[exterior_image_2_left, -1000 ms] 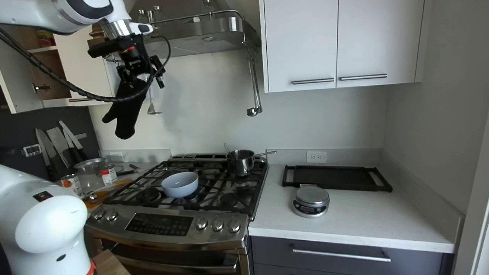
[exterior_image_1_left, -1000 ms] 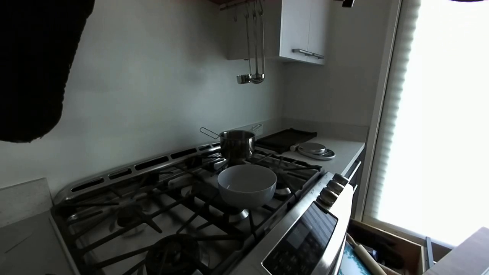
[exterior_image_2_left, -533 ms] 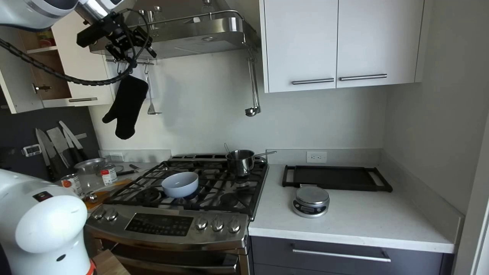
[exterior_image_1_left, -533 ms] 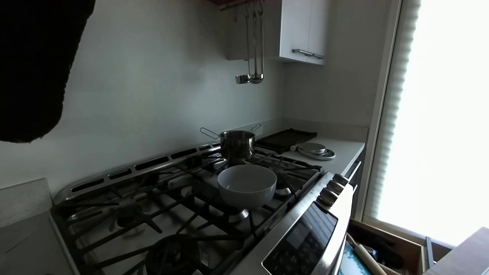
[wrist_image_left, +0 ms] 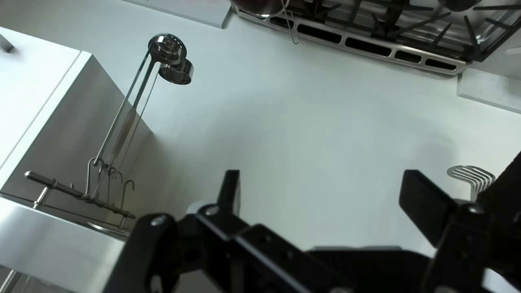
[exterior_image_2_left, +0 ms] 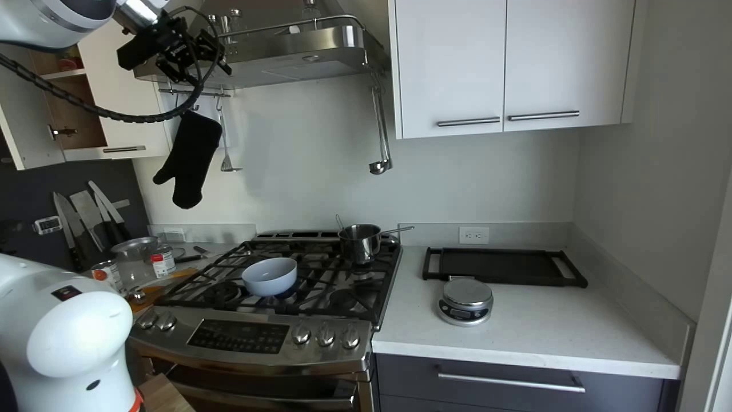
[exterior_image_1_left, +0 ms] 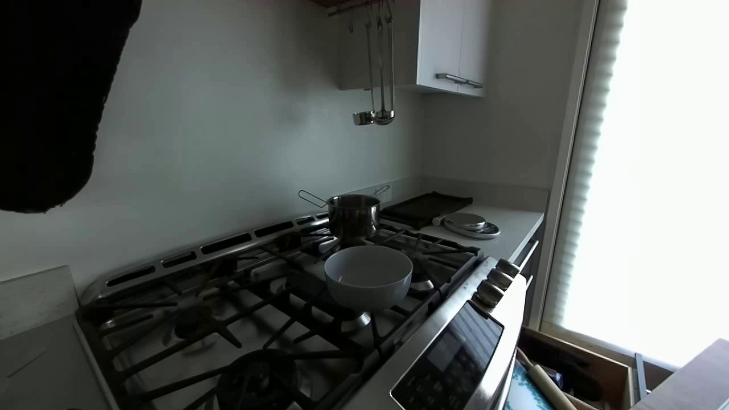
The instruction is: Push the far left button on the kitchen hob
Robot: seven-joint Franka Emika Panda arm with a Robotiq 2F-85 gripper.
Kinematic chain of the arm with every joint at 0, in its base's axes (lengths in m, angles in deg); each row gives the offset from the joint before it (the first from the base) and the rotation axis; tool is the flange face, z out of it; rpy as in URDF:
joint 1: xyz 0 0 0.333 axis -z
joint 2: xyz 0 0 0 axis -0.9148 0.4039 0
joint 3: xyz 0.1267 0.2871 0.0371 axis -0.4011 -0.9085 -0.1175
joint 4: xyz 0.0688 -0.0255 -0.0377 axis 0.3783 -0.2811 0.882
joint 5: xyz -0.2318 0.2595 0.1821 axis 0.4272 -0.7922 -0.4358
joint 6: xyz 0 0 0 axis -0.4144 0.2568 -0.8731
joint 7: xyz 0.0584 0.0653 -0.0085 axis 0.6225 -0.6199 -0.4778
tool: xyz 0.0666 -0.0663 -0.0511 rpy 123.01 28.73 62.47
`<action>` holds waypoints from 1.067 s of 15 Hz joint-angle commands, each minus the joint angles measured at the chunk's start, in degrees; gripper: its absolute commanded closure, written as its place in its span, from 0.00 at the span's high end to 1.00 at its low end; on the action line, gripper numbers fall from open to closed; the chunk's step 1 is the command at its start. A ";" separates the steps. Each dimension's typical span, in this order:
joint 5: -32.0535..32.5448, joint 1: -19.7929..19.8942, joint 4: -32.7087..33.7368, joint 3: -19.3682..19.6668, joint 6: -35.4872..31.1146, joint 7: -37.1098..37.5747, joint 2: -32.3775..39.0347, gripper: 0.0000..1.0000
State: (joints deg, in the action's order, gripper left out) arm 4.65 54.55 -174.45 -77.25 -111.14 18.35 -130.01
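Note:
The kitchen hob (exterior_image_2_left: 354,329) is a stainless-steel gas cooker top with black grates. It shows in both exterior views (exterior_image_1_left: 438,310), and its grates (wrist_image_left: 392,18) appear at the top of the wrist view. Its front has a dark control panel (exterior_image_2_left: 239,336) with tiny button marks. Two knobs stand left of the panel, the far left one (exterior_image_2_left: 147,319) at the edge. Several knobs stand on the right. My gripper (exterior_image_2_left: 207,75) is high above the hob's back left, near the hood. In the wrist view the gripper (wrist_image_left: 322,177) is open and empty, facing the bare wall.
A black oven mitt (exterior_image_2_left: 190,160) hangs just below the gripper. The range hood (exterior_image_2_left: 309,60) is close on its right. Ladles (wrist_image_left: 167,49) hang from a rail. A bowl (exterior_image_2_left: 270,280) and a pot (exterior_image_2_left: 360,249) stand on the grates. A cabinet door (exterior_image_2_left: 26,114) hangs open at left.
My gripper has moved up and a little left, from in front of the oven mitt to above it. In the last half second it has barely moved.

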 commanded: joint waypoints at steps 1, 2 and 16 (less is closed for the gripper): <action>0.89 -2.41 2.23 1.04 -4.81 -2.92 3.39 1.00; 0.52 -2.84 2.56 1.29 -7.47 -3.32 4.06 1.00; -13.42 -13.64 2.86 5.26 -28.94 1.82 9.59 0.00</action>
State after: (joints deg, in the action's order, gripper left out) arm -6.10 43.62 -171.27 -73.38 -139.81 19.63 -120.40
